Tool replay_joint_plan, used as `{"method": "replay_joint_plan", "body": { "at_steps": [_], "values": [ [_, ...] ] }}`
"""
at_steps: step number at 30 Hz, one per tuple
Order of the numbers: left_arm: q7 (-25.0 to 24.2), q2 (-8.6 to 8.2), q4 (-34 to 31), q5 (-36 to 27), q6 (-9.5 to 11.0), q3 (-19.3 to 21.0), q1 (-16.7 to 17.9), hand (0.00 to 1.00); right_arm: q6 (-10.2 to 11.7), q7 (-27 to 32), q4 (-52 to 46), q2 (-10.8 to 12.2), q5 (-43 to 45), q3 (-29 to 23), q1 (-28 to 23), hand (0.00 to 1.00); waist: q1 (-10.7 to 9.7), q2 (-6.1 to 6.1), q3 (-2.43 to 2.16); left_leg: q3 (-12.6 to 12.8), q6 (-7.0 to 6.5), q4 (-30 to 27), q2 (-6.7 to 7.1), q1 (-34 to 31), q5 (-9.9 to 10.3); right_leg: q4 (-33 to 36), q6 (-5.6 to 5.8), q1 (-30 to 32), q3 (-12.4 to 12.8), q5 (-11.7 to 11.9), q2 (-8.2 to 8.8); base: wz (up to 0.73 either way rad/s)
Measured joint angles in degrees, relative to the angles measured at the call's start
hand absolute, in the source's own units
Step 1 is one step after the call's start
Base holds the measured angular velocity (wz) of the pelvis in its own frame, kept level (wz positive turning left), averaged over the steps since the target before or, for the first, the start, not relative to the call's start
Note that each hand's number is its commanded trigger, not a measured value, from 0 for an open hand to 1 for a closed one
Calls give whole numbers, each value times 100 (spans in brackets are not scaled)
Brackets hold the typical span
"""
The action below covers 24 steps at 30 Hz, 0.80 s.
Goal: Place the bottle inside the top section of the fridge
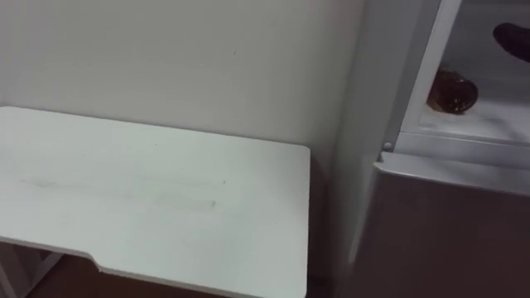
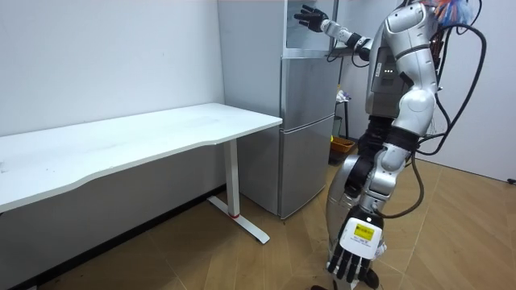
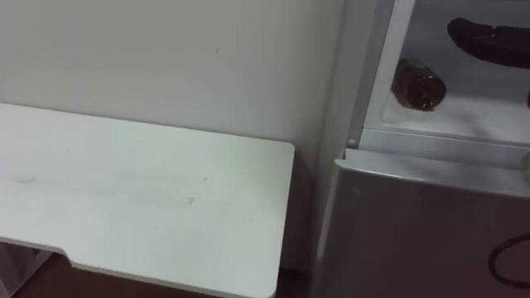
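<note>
1. a humanoid robot stands upright on a wooden floor (image 2: 201,258), facing a tall grey fridge (image 2: 306,129) that is set against a pale wall (image 2: 105,56).
2. a long white counter (image 2: 121,141) runs along the same wall, just left of the fridge. in the eye views its near right corner comes close to the fridge's side.
3. the fridge's upper compartment (image 1: 484,116) is open and white inside. the grey lower door (image 1: 447,240) beneath it is closed.
4. the bottle (image 1: 451,91) is inside the upper compartment. it shows as a brown, rounded shape resting on the compartment's white floor, close to the left wall and not far from the front edge. it lies on its side.
5. the robot's right arm is raised to about head height and stretched toward the upper compartment. the right hand (image 2: 310,16) is released, with its fingers spread and nothing in them. in the eye views this hand appears as a dark shape up in the compartment, to the right of the bottle and farther in. it is apart from the bottle, not touching it.
6. the robot's left arm hangs down beside its leg. the left hand (image 2: 353,259) is low, near the floor, with its fingers straight and pointing downward, holding nothing.
</note>
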State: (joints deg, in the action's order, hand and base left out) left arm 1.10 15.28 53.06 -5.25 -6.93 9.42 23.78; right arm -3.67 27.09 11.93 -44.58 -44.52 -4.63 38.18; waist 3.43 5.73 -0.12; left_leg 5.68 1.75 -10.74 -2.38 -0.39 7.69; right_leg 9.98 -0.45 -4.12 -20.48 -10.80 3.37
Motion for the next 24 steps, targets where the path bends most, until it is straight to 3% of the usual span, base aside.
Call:
{"method": "replay_joint_plan", "body": {
  "at_steps": [5,7,13,19,24],
  "values": [
    [105,-138,-1,105,2,-6,-107,0,134,214,-458,103,-8,-210,-490,0,13,-66,25,76,-11,2,-2,135,54,-27,18,-115,126,40,-16,-11],
    [162,-175,0,106,8,-8,-211,0,193,226,-873,383,-20,-352,-822,0,-4,-106,34,100,-11,5,-6,175,65,-28,20,-140,149,38,-16,-6],
    [295,-304,2,133,113,-7,-353,0,351,111,-1653,953,-275,-577,-1415,0,-12,-264,-1,215,-19,34,-12,265,94,-25,34,-158,222,33,-13,-9],
    [323,-334,267,370,204,-40,-343,0,436,-413,-1921,1459,-488,-624,-2070,0,-62,-294,7,292,-16,99,-18,363,110,-28,44,-192,321,26,-18,-8],
    [253,-349,376,448,213,-58,-302,0,442,-963,-1947,1746,-975,-667,-2175,0,-193,-321,9,304,-18,92,-16,376,129,-26,51,-189,324,22,-13,0]
  ]
}}
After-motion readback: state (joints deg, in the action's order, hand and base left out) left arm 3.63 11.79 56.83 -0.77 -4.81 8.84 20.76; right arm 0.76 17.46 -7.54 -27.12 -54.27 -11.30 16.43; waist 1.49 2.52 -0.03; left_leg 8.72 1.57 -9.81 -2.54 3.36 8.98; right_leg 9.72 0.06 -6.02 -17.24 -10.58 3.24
